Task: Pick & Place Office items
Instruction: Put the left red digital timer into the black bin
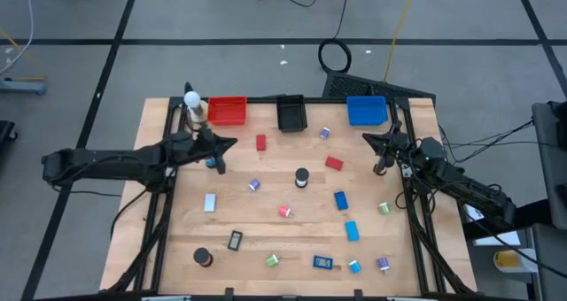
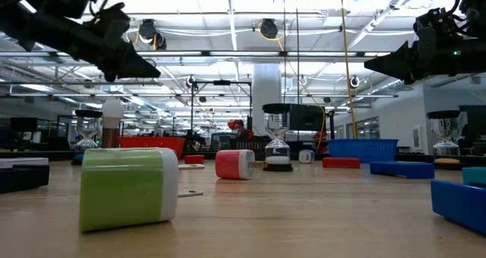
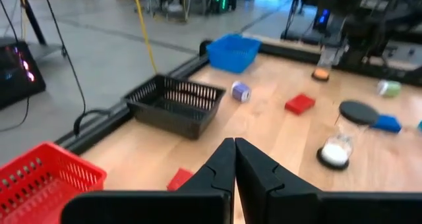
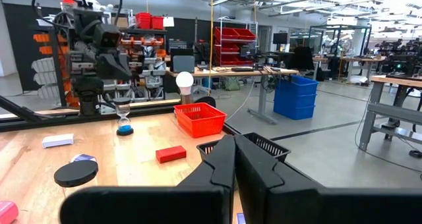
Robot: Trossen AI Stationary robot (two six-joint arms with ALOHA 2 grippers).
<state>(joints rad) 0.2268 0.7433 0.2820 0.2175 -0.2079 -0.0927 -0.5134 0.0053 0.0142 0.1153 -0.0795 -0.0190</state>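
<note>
Office items lie scattered over the wooden table: red blocks [image 1: 260, 142] [image 1: 333, 163], blue blocks [image 1: 341, 200] [image 1: 352, 231], a light-blue block [image 1: 210, 203], a green piece [image 2: 127, 188], a black roll [image 1: 204, 258] and a black-framed rectangle [image 1: 235, 240]. My left gripper [image 1: 232, 143] [image 3: 234, 142] hovers shut above the far left of the table, near the red bin [image 1: 226, 111], holding nothing. My right gripper [image 1: 365, 139] [image 4: 234, 138] waits shut in the air at the far right, beside the blue bin [image 1: 367, 111], also with nothing in it.
A red, a black [image 1: 291, 113] and a blue bin stand in a row along the far edge. A white ball on a tan base [image 1: 193, 102] stands at the far left corner. An hourglass [image 1: 301, 177] stands mid-table, and a small blue one [image 1: 211, 162] below my left arm.
</note>
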